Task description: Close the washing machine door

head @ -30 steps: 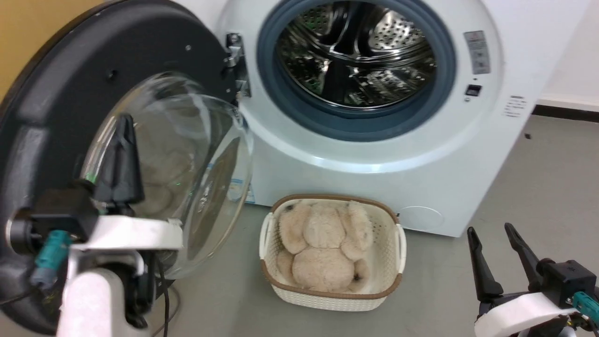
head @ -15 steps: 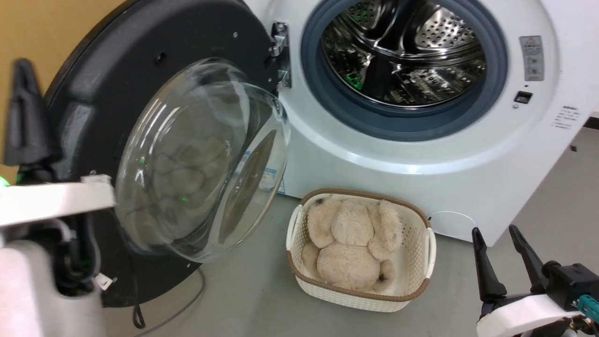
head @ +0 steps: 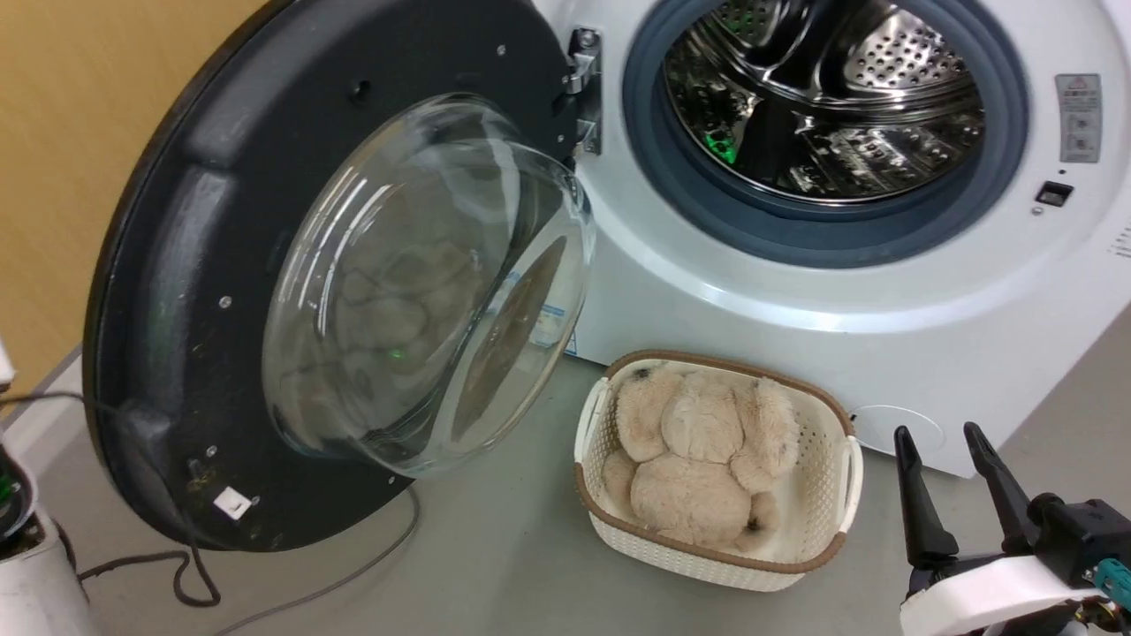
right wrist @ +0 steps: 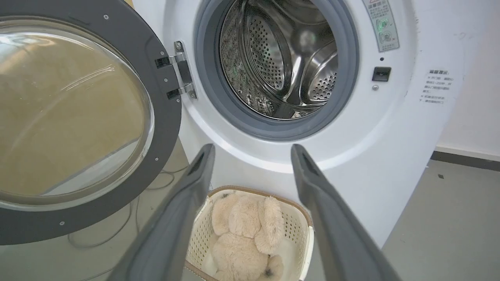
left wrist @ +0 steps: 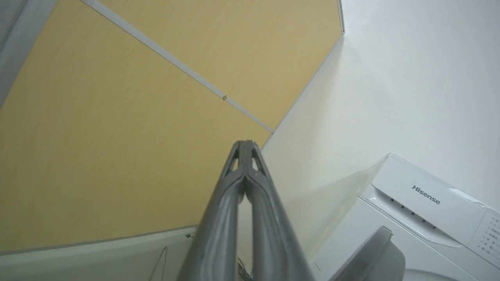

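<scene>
One large round washing machine door [head: 177, 291] stands swung wide open at the left of the head view. It is hinged at its right edge to the white washing machine [head: 795, 344], whose steel drum [head: 831, 97] gapes at upper right. The door's bulging glass window [head: 424, 283] faces lower right, toward a white basket [head: 698, 565] on the floor holding a beige plush toy [head: 698, 450]. At lower right, the right gripper [head: 937, 433] has its fingers spread, empty. The left gripper [left wrist: 244, 143], fingers pressed together, points at a yellow wall [left wrist: 97, 117].
</scene>
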### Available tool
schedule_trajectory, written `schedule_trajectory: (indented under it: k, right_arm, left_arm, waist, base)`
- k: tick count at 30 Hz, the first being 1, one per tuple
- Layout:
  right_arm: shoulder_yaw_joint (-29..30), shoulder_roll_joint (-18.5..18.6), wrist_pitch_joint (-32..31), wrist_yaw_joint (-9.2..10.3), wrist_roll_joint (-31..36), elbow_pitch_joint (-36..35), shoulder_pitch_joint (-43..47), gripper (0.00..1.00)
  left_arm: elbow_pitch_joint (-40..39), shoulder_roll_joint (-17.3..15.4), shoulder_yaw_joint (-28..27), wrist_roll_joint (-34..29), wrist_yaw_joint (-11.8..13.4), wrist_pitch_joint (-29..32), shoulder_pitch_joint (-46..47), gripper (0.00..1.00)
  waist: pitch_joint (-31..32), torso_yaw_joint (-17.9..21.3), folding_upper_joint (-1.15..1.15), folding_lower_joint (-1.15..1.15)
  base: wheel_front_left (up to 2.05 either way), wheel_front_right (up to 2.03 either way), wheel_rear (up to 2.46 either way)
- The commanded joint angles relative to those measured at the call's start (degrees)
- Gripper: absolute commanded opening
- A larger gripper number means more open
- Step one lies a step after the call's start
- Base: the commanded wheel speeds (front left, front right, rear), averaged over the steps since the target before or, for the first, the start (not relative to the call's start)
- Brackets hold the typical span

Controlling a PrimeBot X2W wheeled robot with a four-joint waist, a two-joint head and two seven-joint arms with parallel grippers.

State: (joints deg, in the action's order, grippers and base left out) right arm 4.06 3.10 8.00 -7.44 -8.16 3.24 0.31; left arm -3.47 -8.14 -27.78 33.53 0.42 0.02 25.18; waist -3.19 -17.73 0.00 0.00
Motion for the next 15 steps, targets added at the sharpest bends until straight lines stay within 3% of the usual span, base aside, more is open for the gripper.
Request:
schedule_trajectory:
  k: [1, 6, 15]
  right_arm:
    - [0.2, -0.1, 0.6, -0.03, -0.5, 0.2, -0.9, 1.00]
    - [0.6, -0.1, 1.2, -0.03, -0.9, 0.6, -1.0, 1.00]
    - [1.4, -0.2, 2.3, -0.03, -1.7, 1.1, -0.9, 1.00]
  left_arm:
    - [1.0, -0.1, -1.6, 2.3, 0.3, 1.0, 0.6, 0.00]
    - [5.4, 0.7, -5.4, 8.3, 0.5, 4.8, -0.7, 0.00]
    - [11.8, 3.1, -6.5, 17.4, -4.5, 14.9, -5.7, 0.00]
  waist:
    - [-0.1, -0.5, 0.00, 0.00]
    - [-0.4, -1.7, 0.00, 0.00]
    - [-0.6, -3.8, 0.00, 0.00]
  base:
    - [0.00, 0.00, 0.00]
    - [0.00, 0.00, 0.00]
    - [0.00, 0.00, 0.00]
